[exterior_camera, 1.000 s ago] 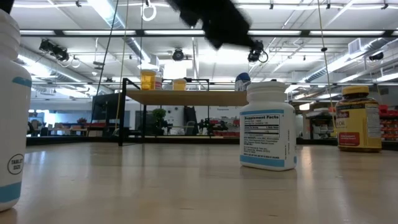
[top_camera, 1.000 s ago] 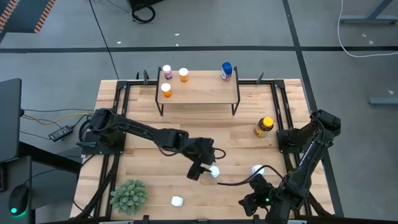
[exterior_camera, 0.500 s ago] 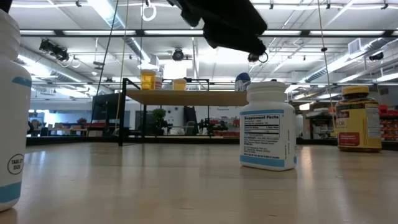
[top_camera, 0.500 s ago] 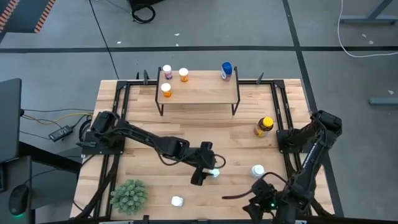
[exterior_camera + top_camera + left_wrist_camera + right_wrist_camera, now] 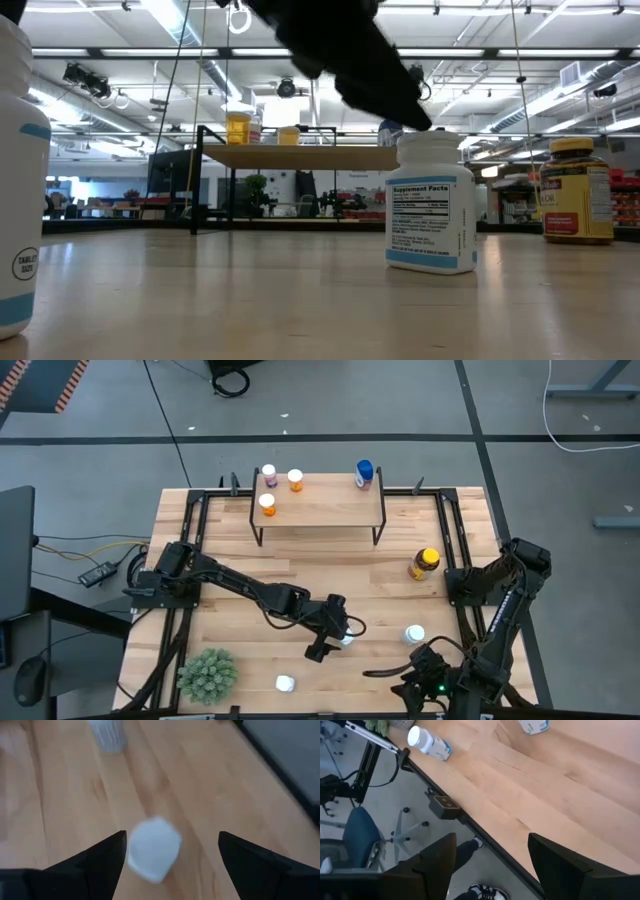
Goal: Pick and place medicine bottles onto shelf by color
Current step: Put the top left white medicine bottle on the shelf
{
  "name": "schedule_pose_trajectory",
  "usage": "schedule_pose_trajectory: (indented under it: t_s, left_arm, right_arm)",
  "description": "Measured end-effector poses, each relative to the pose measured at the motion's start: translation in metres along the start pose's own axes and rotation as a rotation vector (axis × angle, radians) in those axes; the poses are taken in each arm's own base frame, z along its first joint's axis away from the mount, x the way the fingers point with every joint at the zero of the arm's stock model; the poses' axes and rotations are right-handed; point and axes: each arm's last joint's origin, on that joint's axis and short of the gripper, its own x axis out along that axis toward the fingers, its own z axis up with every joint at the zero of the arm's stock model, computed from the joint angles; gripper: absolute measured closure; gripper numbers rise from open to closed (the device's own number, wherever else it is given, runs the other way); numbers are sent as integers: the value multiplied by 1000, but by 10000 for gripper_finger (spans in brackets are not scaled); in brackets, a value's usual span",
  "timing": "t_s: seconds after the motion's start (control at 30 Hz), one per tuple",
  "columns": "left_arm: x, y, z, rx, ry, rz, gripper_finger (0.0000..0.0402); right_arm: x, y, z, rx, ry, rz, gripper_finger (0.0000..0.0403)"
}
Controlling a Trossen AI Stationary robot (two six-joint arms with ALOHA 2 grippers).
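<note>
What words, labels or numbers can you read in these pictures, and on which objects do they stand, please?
"Supplement Facts": heading on the label of the white bottle in the middle of the low view; the lines beneath are too small to read.
"TABLET SIZE": round mark on the white bottle at the left edge.
Dark amber bottle: large label letters, too blurred to read.
The bottles on the shelf: no readable text.

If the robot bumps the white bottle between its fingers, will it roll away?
Probably not. The white bottle stands upright on its flat base, so a bump from the left gripper would more likely slide or tip it. It is taller than wide in the low view, so a high push might topple it; on its round side it could roll. The plastic looks smooth, perhaps slippery.
</note>
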Motion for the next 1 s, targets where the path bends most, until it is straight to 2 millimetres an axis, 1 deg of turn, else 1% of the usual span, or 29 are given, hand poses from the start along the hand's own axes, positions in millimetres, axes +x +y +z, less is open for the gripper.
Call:
schedule_pose_trajectory:
  t_s: [0.1, 0.27, 0.33, 0.43, 0.53, 0.67, 1.0]
  left_arm:
    - [10, -1, -5, 3, 17, -1, 68]
    - [14, 1, -6, -25, 14, 73, 63]
    - [16, 1, -8, -27, 27, 81, 63]
    - [19, 1, -6, -28, -6, 84, 63]
    - [26, 1, -13, -27, 25, 81, 63]
    - [32, 0, -15, -26, 27, 80, 63]
    - [33, 1, -16, -28, 30, 81, 63]
  right_arm:
    - [0, 1, 0, 6, 3, 6, 148]
    - [0, 3, -1, 17, 12, 24, 148]
    - [0, 3, -2, 14, 16, 26, 148]
    - [-2, 2, -4, 10, 23, 28, 148]
    - [-2, 2, -5, 8, 34, 29, 148]
    - [-3, 2, -6, 7, 36, 30, 148]
    - [-3, 2, -6, 10, 36, 30, 148]
